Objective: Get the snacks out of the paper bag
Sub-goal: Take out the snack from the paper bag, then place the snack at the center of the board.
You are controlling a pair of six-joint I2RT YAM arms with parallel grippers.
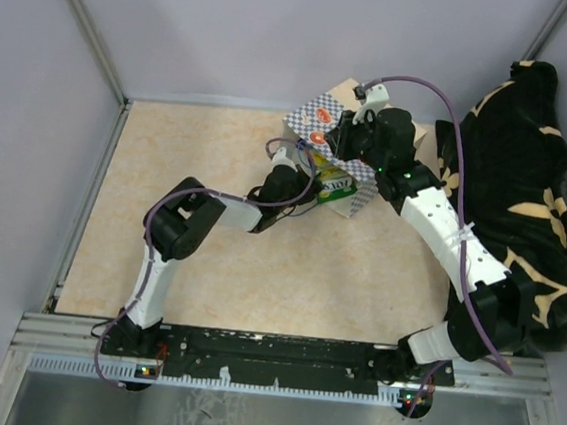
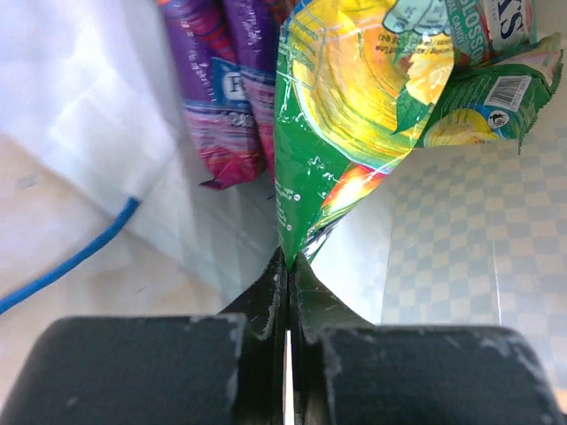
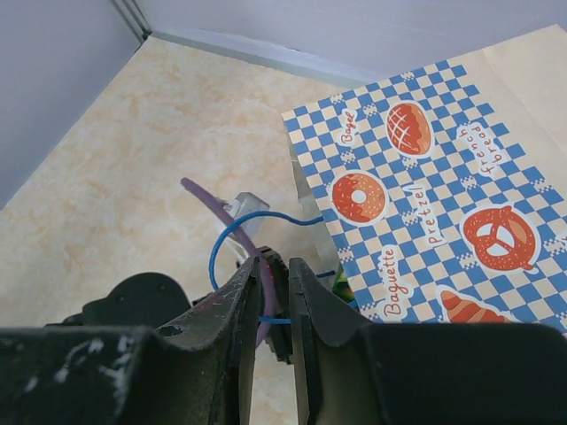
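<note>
The paper bag lies at the back of the table with its checkered band facing up. My left gripper reaches into its mouth and is shut on the bottom corner of a green and yellow snack packet. That packet shows at the bag's opening. Two purple packets and another green one lie deeper inside. Above the bag, my right gripper has its jaws a narrow gap apart. The bag's blue cord handle runs across that gap.
A black-and-tan blanket is heaped at the right edge beside the right arm. The left arm's purple cable passes just under the right gripper. Grey walls close in the beige tabletop at the back and left.
</note>
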